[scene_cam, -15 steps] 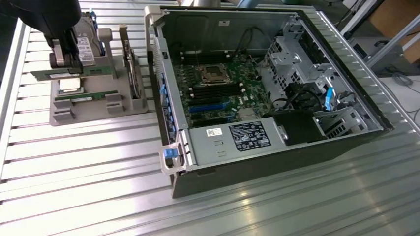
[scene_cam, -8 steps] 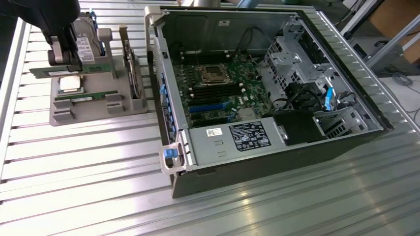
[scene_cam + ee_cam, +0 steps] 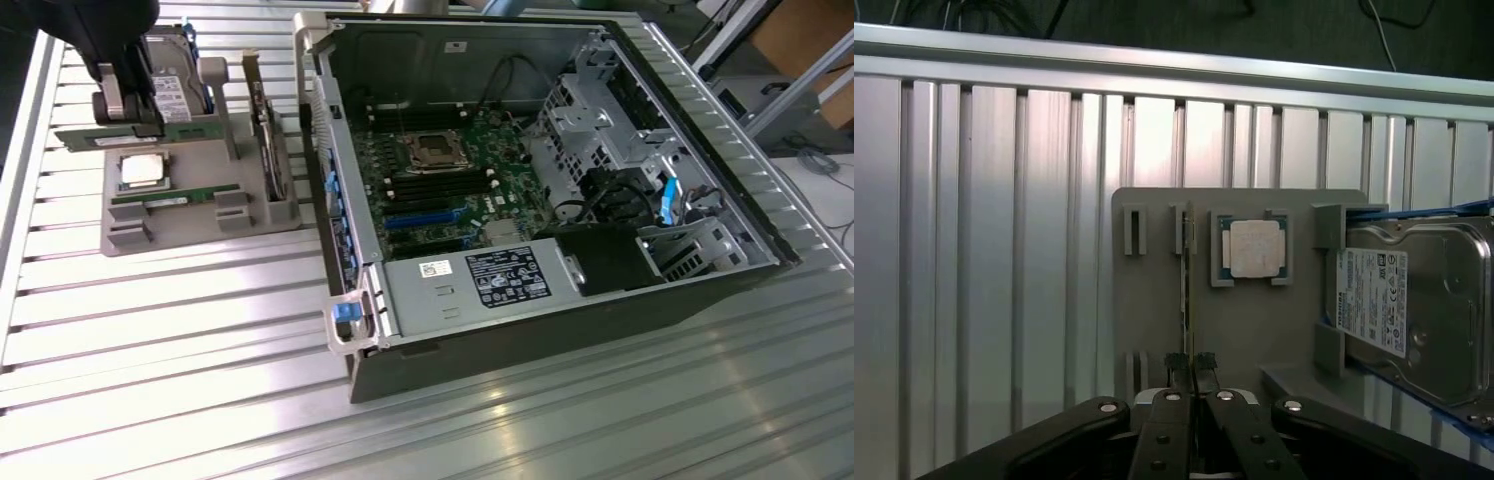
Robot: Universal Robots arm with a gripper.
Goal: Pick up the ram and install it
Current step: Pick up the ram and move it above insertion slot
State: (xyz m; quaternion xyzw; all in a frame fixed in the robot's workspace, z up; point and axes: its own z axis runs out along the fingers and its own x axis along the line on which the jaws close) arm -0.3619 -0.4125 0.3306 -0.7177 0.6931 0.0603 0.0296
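Gripper (image 3: 1190, 362) clamped on the ram (image 3: 190, 131) — thin, green — at the gray holder (image 3: 180, 226).

— Where is the arm?
— In the top corner at the exterior view's left. The dark wrist points straight down, with the gripper (image 3: 128, 110) hanging below it.
— And the fingers?
— In the wrist view the two fingers (image 3: 1176, 366) stand nearly together, their black links splayed out behind them. The tips pinch the thin edge of the ram (image 3: 1187, 290).
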